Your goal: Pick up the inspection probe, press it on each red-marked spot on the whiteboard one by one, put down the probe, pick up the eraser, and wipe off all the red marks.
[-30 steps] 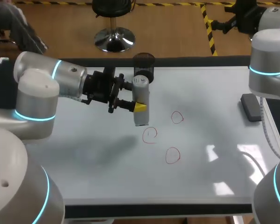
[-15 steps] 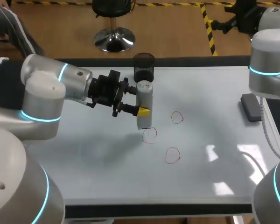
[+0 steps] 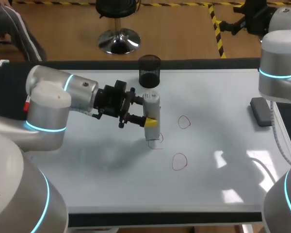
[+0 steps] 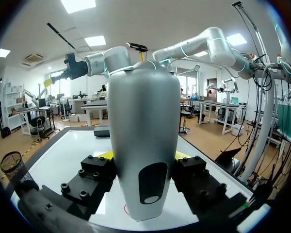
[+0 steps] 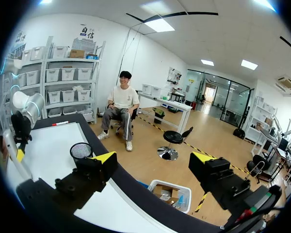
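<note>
My left gripper (image 3: 150,119) is shut on the grey-white inspection probe (image 3: 151,115), holding it upright. The probe's lower end is still above one red circle (image 3: 157,141) on the whiteboard (image 3: 97,160) and hides part of it. Two more red circles (image 3: 184,122) (image 3: 179,161) lie to its right, one of them nearer the front. In the left wrist view the probe (image 4: 144,145) fills the space between the yellow-tipped fingers (image 4: 105,155). The dark grey eraser (image 3: 260,110) lies at the board's right edge. My right gripper (image 5: 153,162) is open and empty, raised past the table's far right corner.
A black mesh cup (image 3: 149,71) stands at the board's far edge, just behind the probe; it also shows beside the left gripper (image 4: 12,167). My right arm rises beside the eraser.
My left arm carried the probe right and toward the front, then down toward the red circle that lay clear of it before. The right arm has not moved.
</note>
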Controlling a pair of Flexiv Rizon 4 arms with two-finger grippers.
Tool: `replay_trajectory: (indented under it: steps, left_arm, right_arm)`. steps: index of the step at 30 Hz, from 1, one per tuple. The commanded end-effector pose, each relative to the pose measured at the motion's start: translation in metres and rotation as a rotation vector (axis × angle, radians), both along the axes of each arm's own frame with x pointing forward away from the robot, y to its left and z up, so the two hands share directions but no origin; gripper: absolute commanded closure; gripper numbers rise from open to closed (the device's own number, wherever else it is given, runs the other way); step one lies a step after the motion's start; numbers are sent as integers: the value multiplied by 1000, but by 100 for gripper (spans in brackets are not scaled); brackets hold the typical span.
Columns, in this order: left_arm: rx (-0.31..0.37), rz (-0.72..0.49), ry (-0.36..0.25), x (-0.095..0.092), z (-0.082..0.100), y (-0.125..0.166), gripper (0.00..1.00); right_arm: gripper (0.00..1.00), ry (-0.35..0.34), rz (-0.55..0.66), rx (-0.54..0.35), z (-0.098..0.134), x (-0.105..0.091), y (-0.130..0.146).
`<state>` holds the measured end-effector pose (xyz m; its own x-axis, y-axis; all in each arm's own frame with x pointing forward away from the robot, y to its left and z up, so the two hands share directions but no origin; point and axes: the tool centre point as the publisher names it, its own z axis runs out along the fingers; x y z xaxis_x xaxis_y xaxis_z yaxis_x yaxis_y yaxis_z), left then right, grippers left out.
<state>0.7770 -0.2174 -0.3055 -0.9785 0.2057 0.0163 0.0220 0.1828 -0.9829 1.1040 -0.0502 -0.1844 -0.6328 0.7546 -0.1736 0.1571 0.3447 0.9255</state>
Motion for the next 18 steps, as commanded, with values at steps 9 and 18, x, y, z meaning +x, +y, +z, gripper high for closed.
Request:
replay_trajectory:
  steps: [9, 18]
  left_arm:
    - [2, -20, 18, -3, -12, -7, 100]
    - [4, -23, 25, -2, -18, -9, 100]
  right_arm:
    - [0, 0, 0, 0, 0, 0, 0]
    - [0, 0, 0, 0, 0, 0, 0]
